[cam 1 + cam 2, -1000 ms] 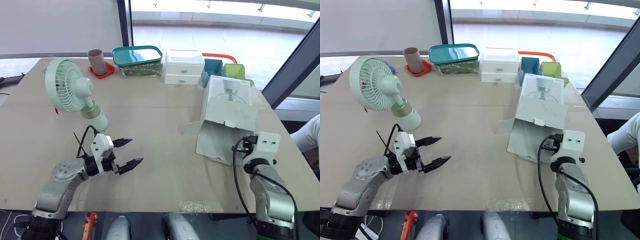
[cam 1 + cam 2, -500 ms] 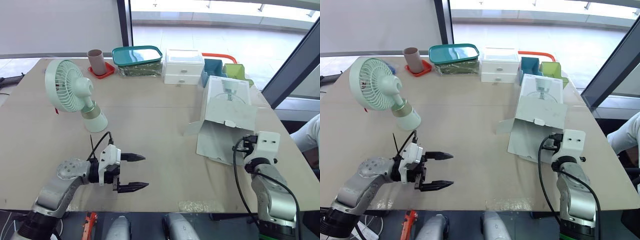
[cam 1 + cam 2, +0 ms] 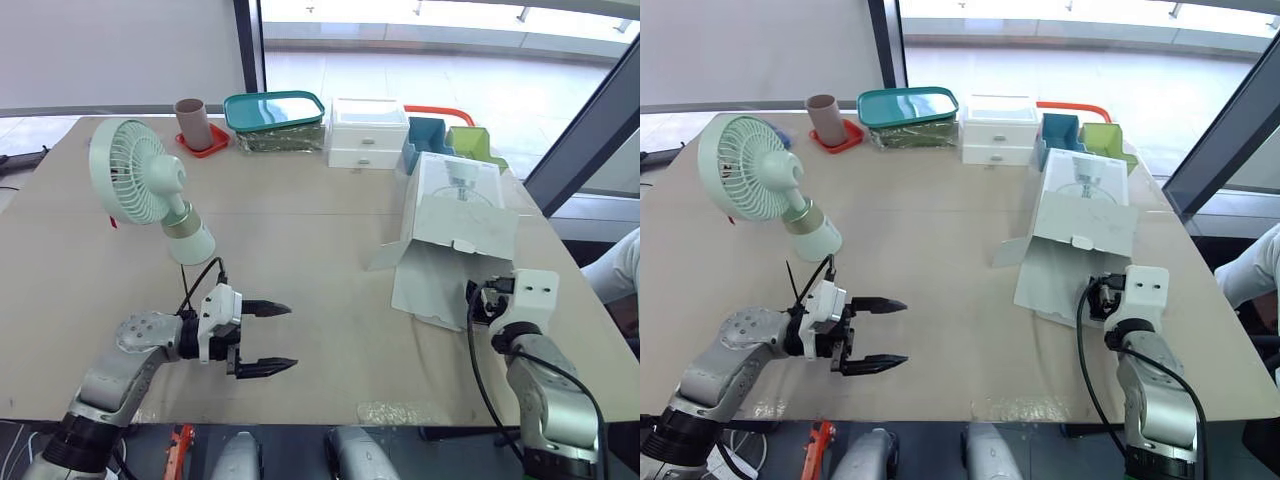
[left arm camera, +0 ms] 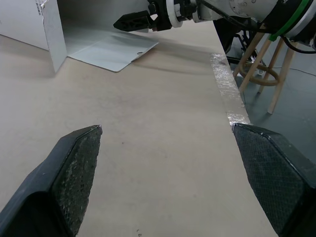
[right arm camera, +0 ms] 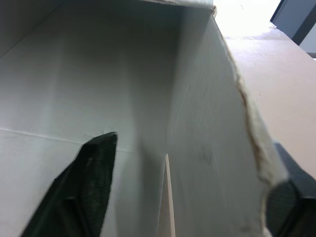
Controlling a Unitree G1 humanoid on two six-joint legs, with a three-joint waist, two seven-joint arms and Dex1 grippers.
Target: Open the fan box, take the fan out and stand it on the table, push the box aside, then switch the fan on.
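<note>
Fan (image 3: 140, 185) out, standing on bench (image 3: 300, 230); your left pincer (image 3: 292, 335) spread nearby, right pincer (image 5: 193, 140) spread at open fan box (image 3: 450, 240) mouth. Remaining: push box aside, switch on.

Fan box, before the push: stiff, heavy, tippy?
Probably very light: the fan stands outside, so the fan box looks empty. Likely flimsy: thin card, a ragged edge, and an open flap that may fold or drag. Lying flat, it should slide rather than tip.
</note>
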